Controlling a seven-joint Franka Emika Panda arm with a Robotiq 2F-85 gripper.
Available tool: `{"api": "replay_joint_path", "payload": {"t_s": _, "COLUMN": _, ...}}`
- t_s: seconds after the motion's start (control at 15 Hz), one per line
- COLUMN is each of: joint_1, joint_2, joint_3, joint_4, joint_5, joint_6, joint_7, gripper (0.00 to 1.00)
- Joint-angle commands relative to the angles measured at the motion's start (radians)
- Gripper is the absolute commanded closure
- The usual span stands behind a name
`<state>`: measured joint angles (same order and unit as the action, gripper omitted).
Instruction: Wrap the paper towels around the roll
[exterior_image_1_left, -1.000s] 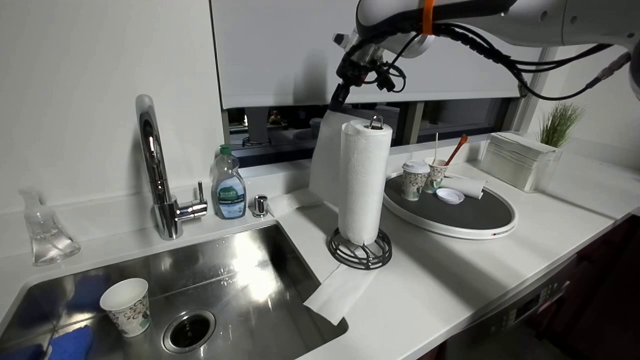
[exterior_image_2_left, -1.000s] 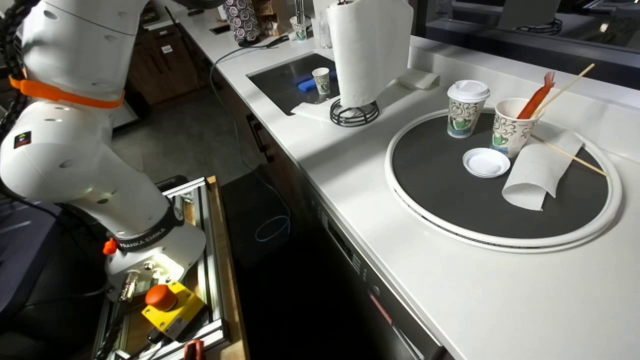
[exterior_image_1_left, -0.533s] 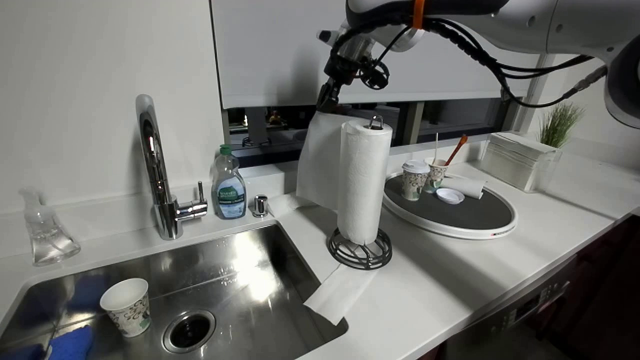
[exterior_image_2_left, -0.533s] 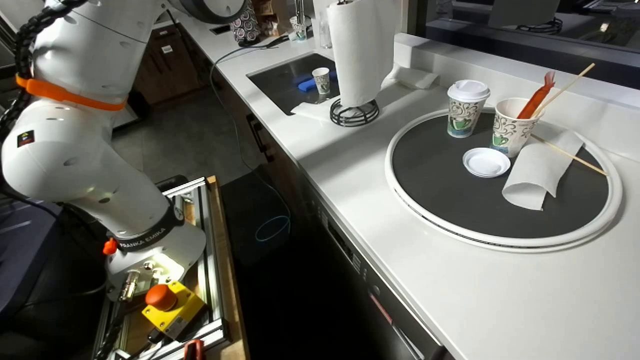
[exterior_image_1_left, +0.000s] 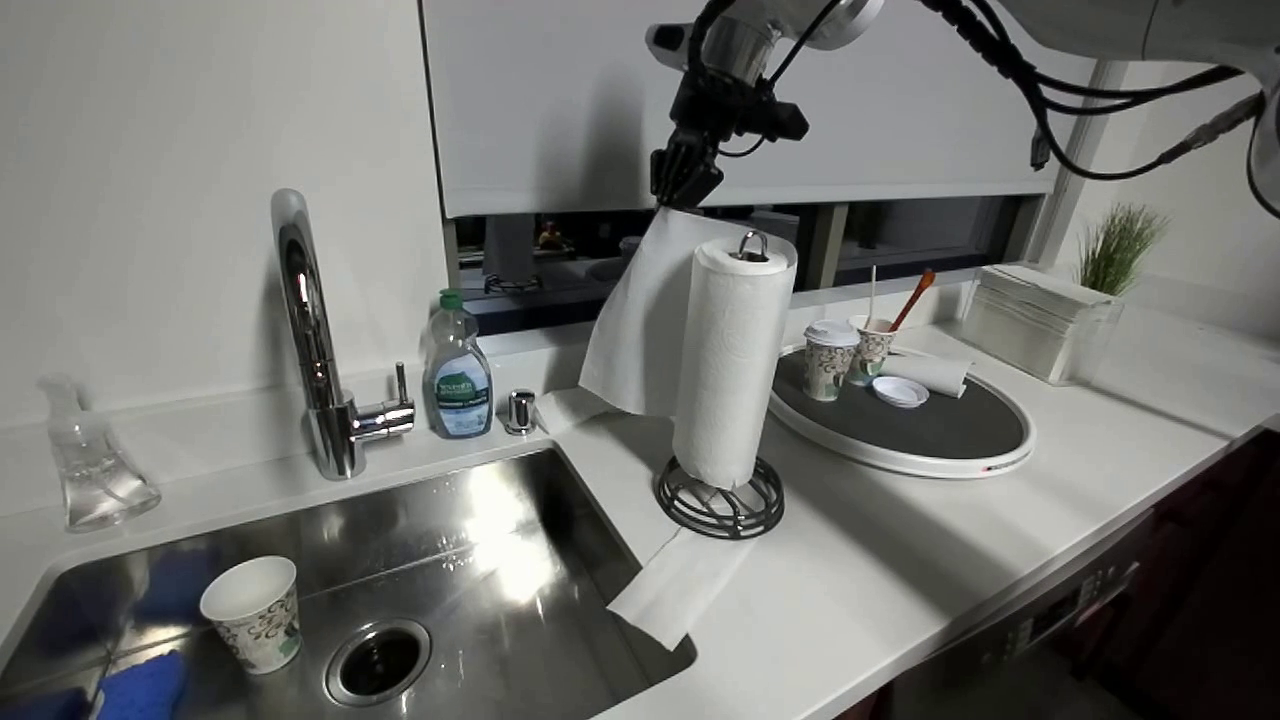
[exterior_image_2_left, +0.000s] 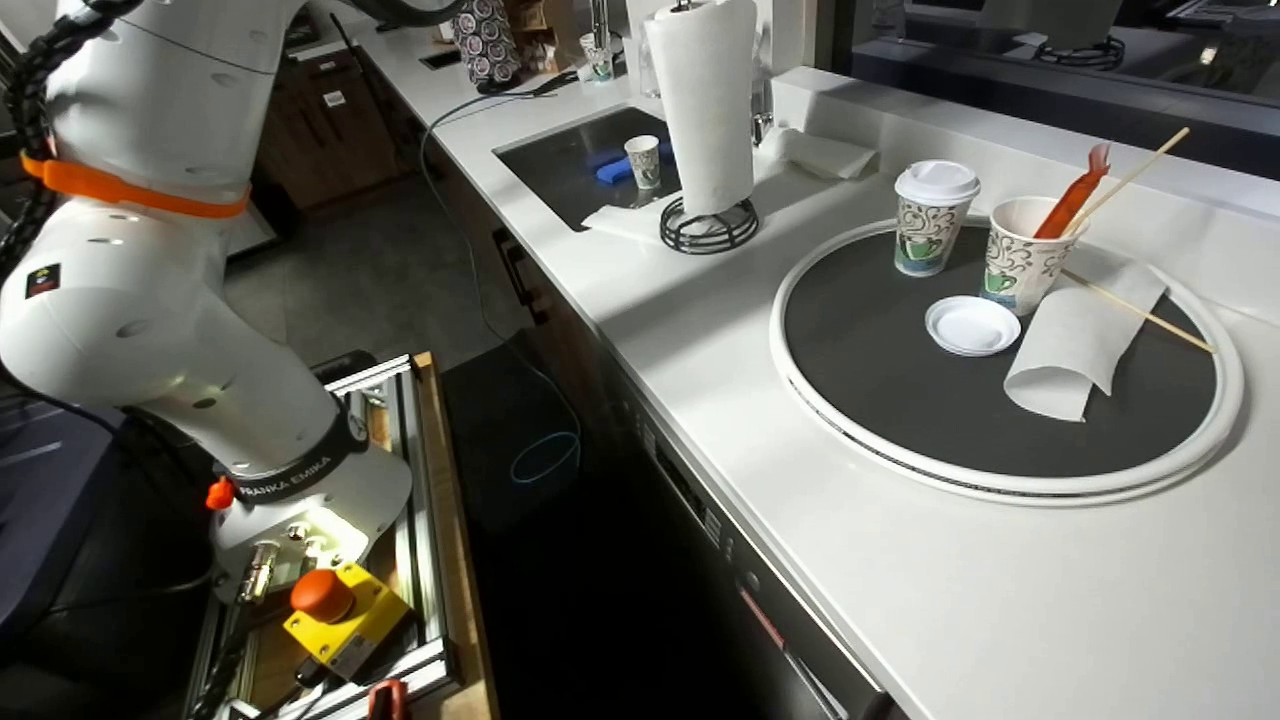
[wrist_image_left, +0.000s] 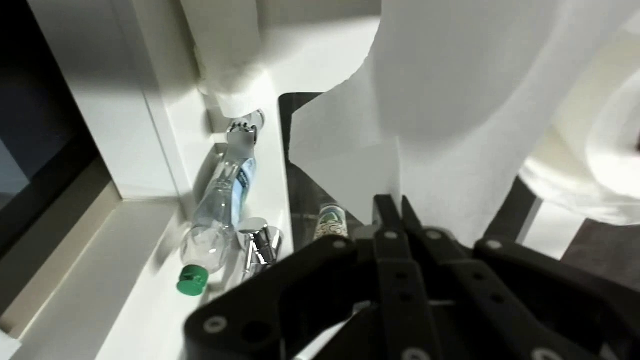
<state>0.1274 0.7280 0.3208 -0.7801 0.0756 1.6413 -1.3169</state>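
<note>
Paper towels (exterior_image_1_left: 640, 325), centre of an exterior view: upper corner pinched by the hand (wrist_image_left: 397, 203), presumably so that wrapping can be guided; roll (exterior_image_1_left: 735, 370), just right of centre: held upright by wire holder (exterior_image_1_left: 733, 533) on worktop (exterior_image_1_left: 860, 570)

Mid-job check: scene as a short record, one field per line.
gripper: shut on an upper corner of the paper towels
paper towels: free end held away from the roll, not yet wrapped
roll: upright on the black wire holder
sink: patterned paper cup inside
dish soap bottle: beside the faucet
round tray: lidded cup, open cup with stick
</note>
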Motion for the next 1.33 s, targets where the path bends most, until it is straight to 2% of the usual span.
{"api": "replay_joint_path", "payload": {"t_s": 0.0, "joint_1": -0.022, "joint_2": -0.004, "joint_3": 0.027, "joint_4": -0.004, "joint_5": 0.023, "joint_6": -0.121, "joint_7": -0.083, "gripper": 1.0}}
{"api": "replay_joint_path", "payload": {"t_s": 0.27, "joint_1": 0.006, "joint_2": 0.035, "joint_3": 0.029, "joint_4": 0.05, "joint_5": -0.001, "joint_6": -0.233, "joint_7": -0.115, "gripper": 1.0}}
{"api": "replay_joint_path", "payload": {"t_s": 0.6, "joint_1": 0.051, "joint_2": 0.059, "joint_3": 0.025, "joint_4": 0.097, "joint_5": -0.032, "joint_6": -0.309, "joint_7": -0.161, "gripper": 1.0}}
{"api": "replay_joint_path", "payload": {"t_s": 0.67, "joint_1": 0.054, "joint_2": 0.059, "joint_3": 0.026, "joint_4": 0.102, "joint_5": -0.033, "joint_6": -0.32, "joint_7": -0.175, "gripper": 0.74}}
{"api": "replay_joint_path", "payload": {"t_s": 0.73, "joint_1": 0.058, "joint_2": 0.057, "joint_3": 0.026, "joint_4": 0.106, "joint_5": -0.037, "joint_6": -0.328, "joint_7": -0.189, "gripper": 0.72}}
{"api": "replay_joint_path", "payload": {"t_s": 0.8, "joint_1": 0.058, "joint_2": 0.053, "joint_3": 0.027, "joint_4": 0.109, "joint_5": -0.036, "joint_6": -0.336, "joint_7": -0.202, "gripper": 0.66}}
{"api": "replay_joint_path", "payload": {"t_s": 1.27, "joint_1": 0.017, "joint_2": -0.023, "joint_3": 0.049, "joint_4": 0.145, "joint_5": 0.016, "joint_6": -0.306, "joint_7": -0.253, "gripper": 0.13}}
